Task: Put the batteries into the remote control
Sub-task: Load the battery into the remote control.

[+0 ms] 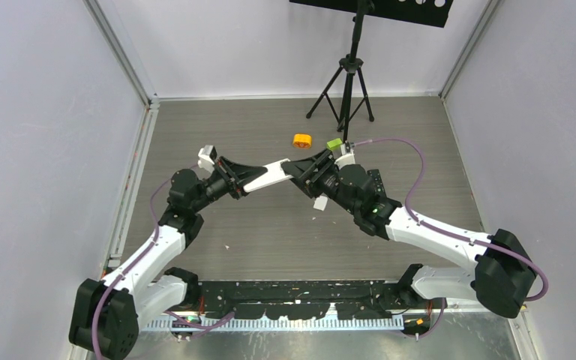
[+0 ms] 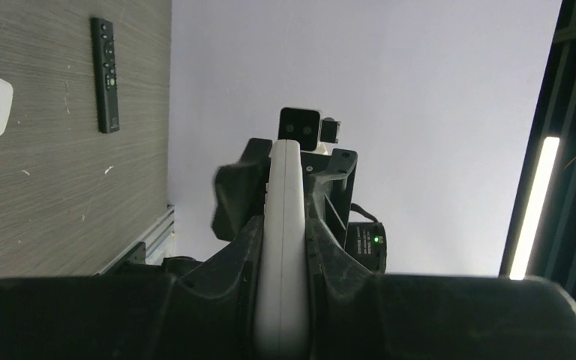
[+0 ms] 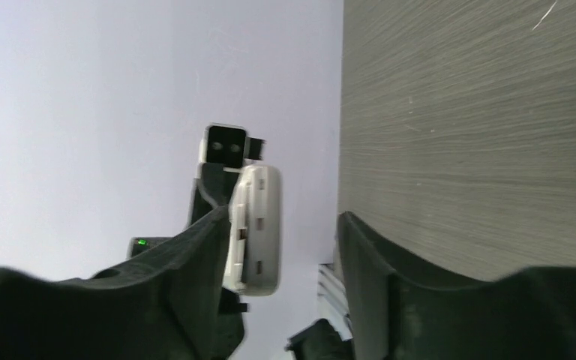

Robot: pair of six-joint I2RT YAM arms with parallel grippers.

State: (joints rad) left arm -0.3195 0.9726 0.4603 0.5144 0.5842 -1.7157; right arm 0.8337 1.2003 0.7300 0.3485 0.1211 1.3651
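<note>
A white remote control point(image 1: 268, 173) is held above the table between the two arms. My left gripper point(image 1: 234, 182) is shut on its near part; in the left wrist view the remote point(image 2: 283, 247) stands edge-on, squeezed between both fingers. My right gripper point(image 1: 305, 171) is at the remote's other end, open. In the right wrist view that end point(image 3: 255, 225) lies beside one finger point(image 3: 195, 262), with a clear gap to the other finger point(image 3: 390, 300). The batteries are out of view.
An orange round block point(image 1: 302, 140) and a lime green block point(image 1: 334, 143) lie behind the grippers. A small white piece point(image 1: 319, 203) lies under the right arm. A black remote point(image 2: 105, 75) lies on the table. A tripod point(image 1: 345, 82) stands at the back.
</note>
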